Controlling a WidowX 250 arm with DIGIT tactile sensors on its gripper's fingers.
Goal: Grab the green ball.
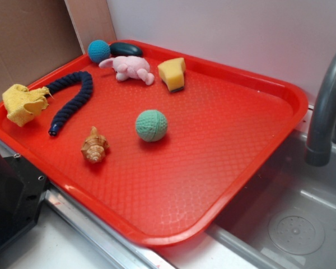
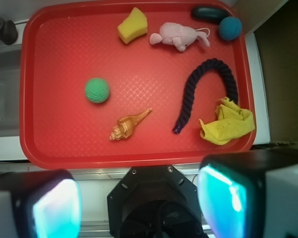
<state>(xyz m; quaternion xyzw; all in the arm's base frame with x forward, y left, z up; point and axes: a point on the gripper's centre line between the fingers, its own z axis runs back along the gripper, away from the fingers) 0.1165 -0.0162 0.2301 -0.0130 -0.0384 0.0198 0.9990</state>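
Wrist view, looking down from high above a red tray (image 2: 49,148). The hand (image 2: 139,201) occupies the lower edge of the view, its two pale, cyan-lit fingers (image 2: 54,208) spread wide apart with nothing between them; it holds no object and is well clear of the tray.

The green ball (image 2: 97,90) rests alone on the tray floor, ahead of the hand and slightly toward its left finger, touching nothing. A tan seashell (image 2: 129,125) lies nearer the hand, just to the right of the ball. Further right, a dark blue rope (image 2: 198,91) curves in an arch, and a crumpled yellow cloth (image 2: 226,123) sits at the tray's right edge, ahead of the right finger.

Along the tray's far rim lie a yellow sponge (image 2: 132,26), a pink plush toy (image 2: 179,35), a black oval object (image 2: 208,14) and a smaller teal ball (image 2: 230,28).

Exterior view: the green ball (image 1: 152,125) stands near the middle of the tray (image 1: 241,168); the tray rests over a grey sink (image 1: 302,218) beside a grey faucet (image 1: 325,106). The hand is not visible here.
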